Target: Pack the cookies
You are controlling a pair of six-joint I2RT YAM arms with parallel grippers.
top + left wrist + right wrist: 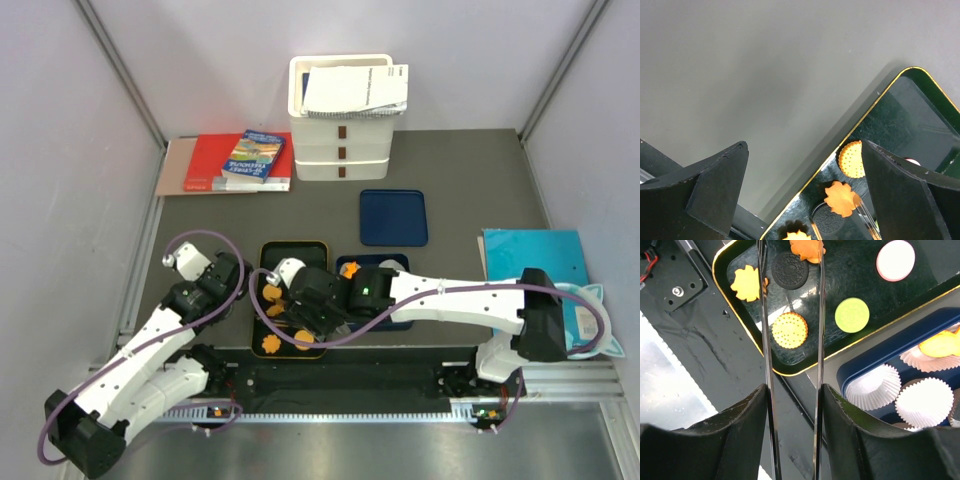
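The cookies [852,315] lie loose on the glossy black tray [850,277], apart from one orange one [940,344] already resting in a paper cup [922,402] on the blue tray [875,354] just beside it. Seen from the right wrist, the round orange cookie [790,330] and the black cookie [790,270] both fall between the two thin blades of the tongs [766,355]. The blade tips run past the top of that view, so which cookie they are aimed at cannot be told. The right claw [792,390] is partly closed, pressing on the tongs' arms and holding nothing else. The left claw [804,145] stands wide open and empty over the bare table beside the black tray. To do the pick well, the tips should probably drop to the tray floor on either side of a single cookie, clear of its neighbours. A slow squeeze on the rim seems wise, since a thin flat disc on a shiny surface could skid or flip. It should then be lifted straight up, carried low to an empty cup and released close above it.
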